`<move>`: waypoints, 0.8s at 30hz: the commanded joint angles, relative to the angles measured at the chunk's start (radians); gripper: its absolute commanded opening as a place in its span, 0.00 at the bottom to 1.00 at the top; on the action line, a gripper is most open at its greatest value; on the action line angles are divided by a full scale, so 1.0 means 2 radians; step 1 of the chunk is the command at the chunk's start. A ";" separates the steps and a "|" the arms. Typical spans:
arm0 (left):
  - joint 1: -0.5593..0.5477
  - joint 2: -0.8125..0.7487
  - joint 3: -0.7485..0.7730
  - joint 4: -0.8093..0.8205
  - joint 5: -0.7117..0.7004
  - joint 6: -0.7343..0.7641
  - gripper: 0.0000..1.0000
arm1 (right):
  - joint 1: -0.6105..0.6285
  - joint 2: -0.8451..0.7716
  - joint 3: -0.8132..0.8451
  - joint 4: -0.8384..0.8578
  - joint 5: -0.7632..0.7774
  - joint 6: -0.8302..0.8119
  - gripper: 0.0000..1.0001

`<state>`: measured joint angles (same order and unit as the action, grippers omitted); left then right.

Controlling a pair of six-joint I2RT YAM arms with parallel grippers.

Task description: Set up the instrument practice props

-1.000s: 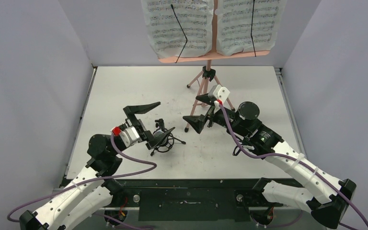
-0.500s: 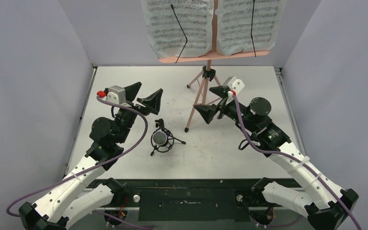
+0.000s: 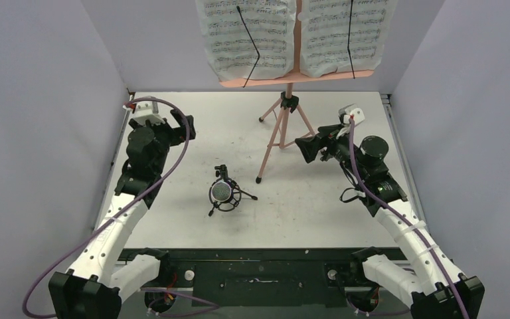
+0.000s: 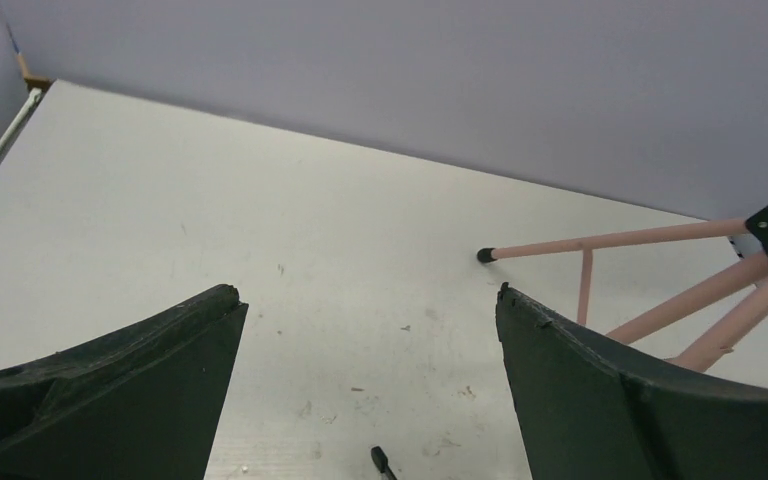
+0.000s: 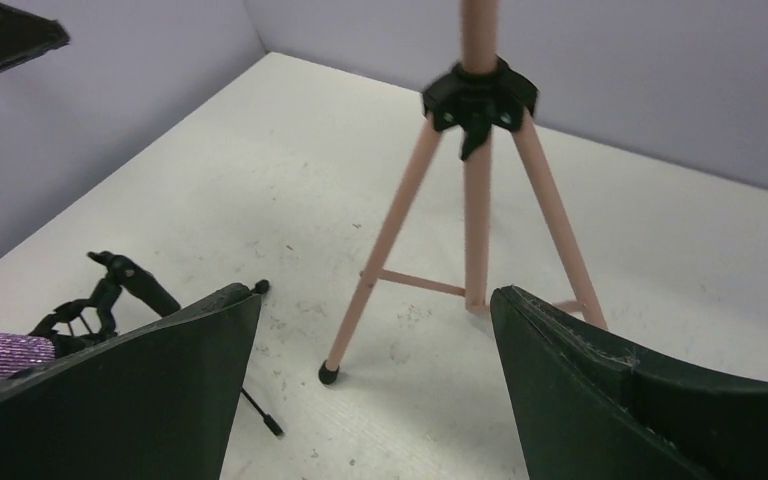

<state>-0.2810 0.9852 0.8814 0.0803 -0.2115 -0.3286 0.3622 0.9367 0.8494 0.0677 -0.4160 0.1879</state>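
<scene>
Backed off from the centre over the last second, with left fingers [image 4: 140, 390] spread wide and empty near the left wall [image 3: 46, 133], right fingers [image 5: 610, 400] wide, empty, just beside the pink music stand [image 3: 288, 101]. Left standing mid-worktop [image 3: 292, 212]: microphone [image 3: 221, 193] in its black tripod [image 3: 242, 195]. Sheet-music pages [image 3: 249, 40] up on the stand. Looks finished

White-shelled arms [image 3: 109, 232], black joints [image 3: 146, 143], looping purple cables [image 3: 187, 133].
</scene>
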 commanded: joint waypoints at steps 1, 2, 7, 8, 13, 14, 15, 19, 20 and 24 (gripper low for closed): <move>0.046 0.018 0.026 -0.039 0.053 -0.042 0.96 | -0.048 -0.017 -0.030 0.018 0.009 0.051 0.90; 0.054 0.023 0.025 -0.054 0.054 -0.044 0.96 | -0.058 -0.019 -0.038 0.014 0.018 0.053 0.90; 0.087 0.045 0.018 -0.090 0.042 -0.038 0.96 | -0.090 -0.033 -0.083 -0.004 0.101 0.044 0.90; 0.094 0.048 0.016 -0.096 0.041 -0.038 0.96 | -0.099 -0.036 -0.094 -0.002 0.120 0.046 0.90; 0.117 0.058 -0.016 -0.095 0.030 -0.031 0.96 | -0.136 -0.041 -0.142 0.012 0.178 0.055 0.90; 0.117 0.056 -0.025 -0.090 0.020 -0.030 0.96 | -0.138 -0.039 -0.148 0.013 0.186 0.055 0.90; 0.119 0.055 -0.035 -0.084 0.015 -0.030 0.96 | -0.140 -0.035 -0.152 0.014 0.200 0.058 0.90; 0.127 0.058 -0.071 -0.059 0.005 -0.039 0.96 | -0.146 -0.019 -0.172 0.017 0.236 0.073 0.90; 0.129 0.060 -0.076 -0.057 0.002 -0.041 0.96 | -0.146 -0.015 -0.177 0.019 0.243 0.076 0.90; 0.131 0.074 -0.088 -0.054 -0.005 -0.038 0.96 | -0.148 -0.010 -0.190 0.022 0.262 0.085 0.90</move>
<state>-0.0280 1.1160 0.7097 -0.1013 -0.1890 -0.3992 0.0750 0.9085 0.4889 0.0547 0.0174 0.3237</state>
